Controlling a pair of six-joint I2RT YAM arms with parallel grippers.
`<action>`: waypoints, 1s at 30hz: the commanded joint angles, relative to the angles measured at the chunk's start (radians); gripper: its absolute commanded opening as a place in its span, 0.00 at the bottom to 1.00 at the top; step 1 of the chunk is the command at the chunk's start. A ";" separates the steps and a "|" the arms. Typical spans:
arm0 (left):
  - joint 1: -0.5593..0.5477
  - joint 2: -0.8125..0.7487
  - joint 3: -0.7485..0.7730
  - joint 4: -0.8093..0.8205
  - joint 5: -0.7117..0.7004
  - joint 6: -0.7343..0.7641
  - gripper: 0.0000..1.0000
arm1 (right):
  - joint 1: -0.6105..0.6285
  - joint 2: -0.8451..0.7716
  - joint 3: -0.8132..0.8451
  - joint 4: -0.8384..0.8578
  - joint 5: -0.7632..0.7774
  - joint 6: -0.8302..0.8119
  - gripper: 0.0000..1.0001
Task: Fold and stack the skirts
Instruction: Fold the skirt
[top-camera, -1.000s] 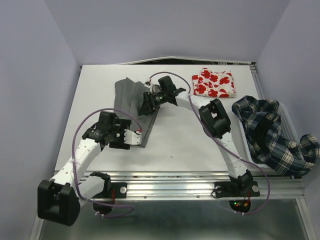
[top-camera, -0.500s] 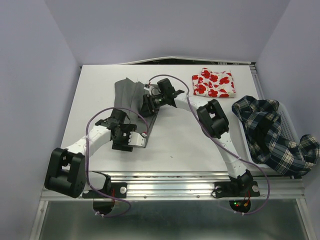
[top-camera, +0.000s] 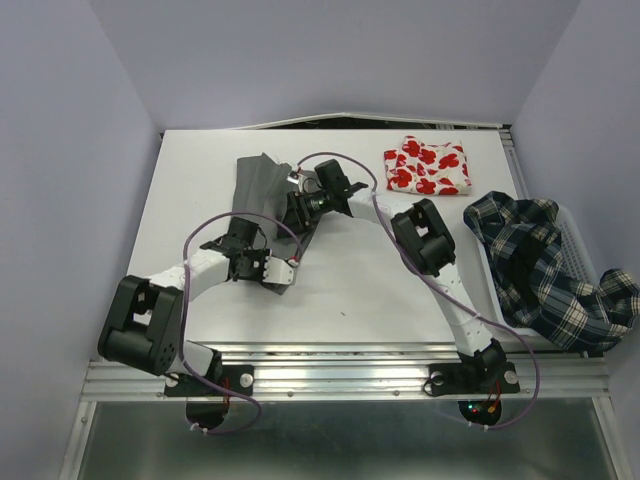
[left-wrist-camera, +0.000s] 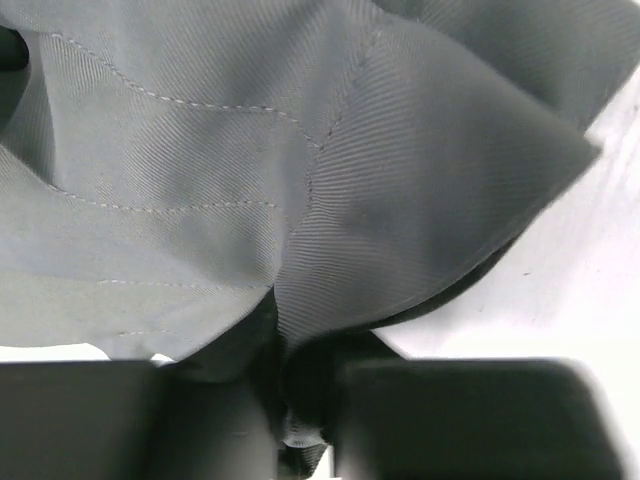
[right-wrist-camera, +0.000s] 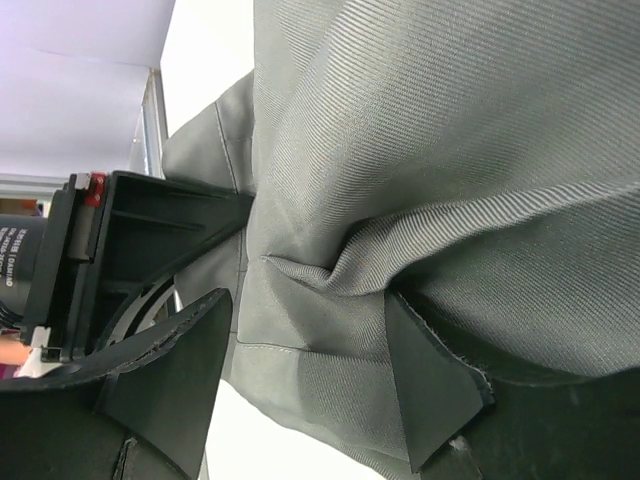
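On the grey skirt (top-camera: 256, 182), left pincer (top-camera: 268, 274) has closed.

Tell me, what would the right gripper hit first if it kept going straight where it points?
The grey skirt: its cloth bunches between the open jaws of the right gripper, probably with the table just beneath.

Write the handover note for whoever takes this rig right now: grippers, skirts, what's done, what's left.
Left gripper: shut on the near edge of the grey skirt.
Right gripper: open, fingers astride a bunched fold of the same skirt, farther back.
Grey skirt: on the table left of centre, rumpled, not yet folded flat.
Red-print skirt: folded, at the far right of the table.
Plaid skirt: unfolded, draped over the white basket at the right edge.
Done: red-print skirt folded.
Left: fold the grey, fold the plaid, stack all three.
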 joint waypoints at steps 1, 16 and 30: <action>-0.007 0.040 0.052 -0.077 0.035 -0.035 0.13 | 0.020 0.038 -0.011 -0.058 0.035 -0.054 0.68; -0.012 -0.030 0.363 -0.676 0.222 -0.142 0.00 | 0.010 -0.135 0.109 -0.065 0.155 -0.147 0.76; -0.020 0.016 0.514 -0.870 0.388 -0.270 0.00 | 0.010 -0.035 0.096 0.254 0.031 0.116 0.77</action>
